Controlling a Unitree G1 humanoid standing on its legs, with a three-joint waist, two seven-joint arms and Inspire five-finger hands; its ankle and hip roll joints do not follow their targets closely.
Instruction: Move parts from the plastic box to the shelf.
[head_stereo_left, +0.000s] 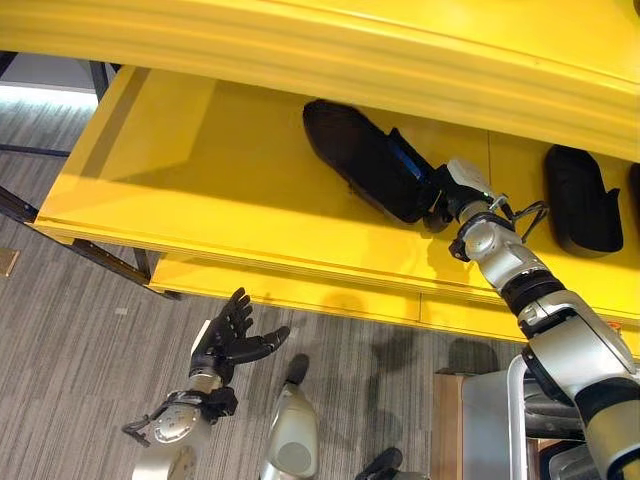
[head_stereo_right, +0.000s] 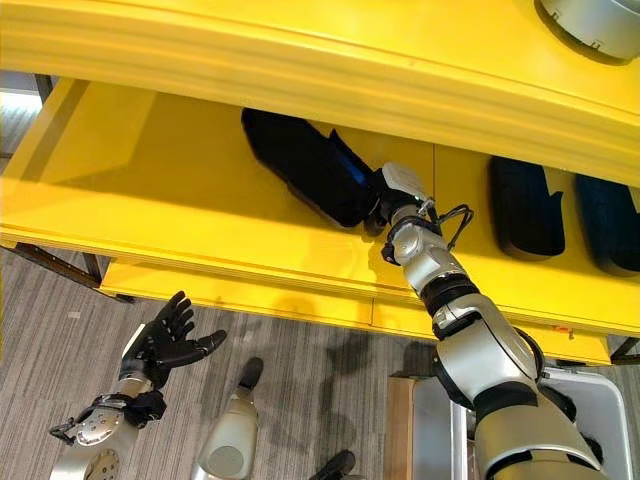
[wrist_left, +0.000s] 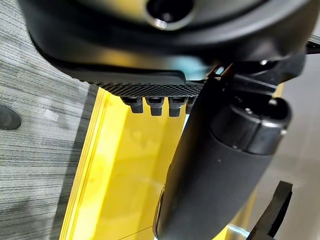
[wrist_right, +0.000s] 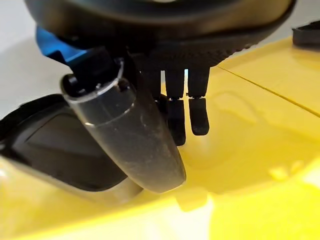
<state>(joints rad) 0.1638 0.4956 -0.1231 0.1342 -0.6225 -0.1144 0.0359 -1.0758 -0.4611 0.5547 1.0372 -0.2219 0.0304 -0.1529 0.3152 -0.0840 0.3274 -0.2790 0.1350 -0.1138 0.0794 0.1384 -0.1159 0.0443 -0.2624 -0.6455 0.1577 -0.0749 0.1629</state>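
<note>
Right hand (head_stereo_left: 440, 200) is at the end of a smooth, elongated black part (head_stereo_left: 365, 160) lying on the glossy yellow shelf (head_stereo_left: 200, 170).

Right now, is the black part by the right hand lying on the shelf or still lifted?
Lying on the yellow shelf: the black part rests flat, right hand at its end; grip cannot be told.

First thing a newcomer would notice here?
The bright yellow shelf spans the scene, and the right hand reaches onto it, against the end of a long black plastic part lying at an angle. More black parts lie further right on the same shelf. The left hand hangs open and empty over the grey floor.
</note>
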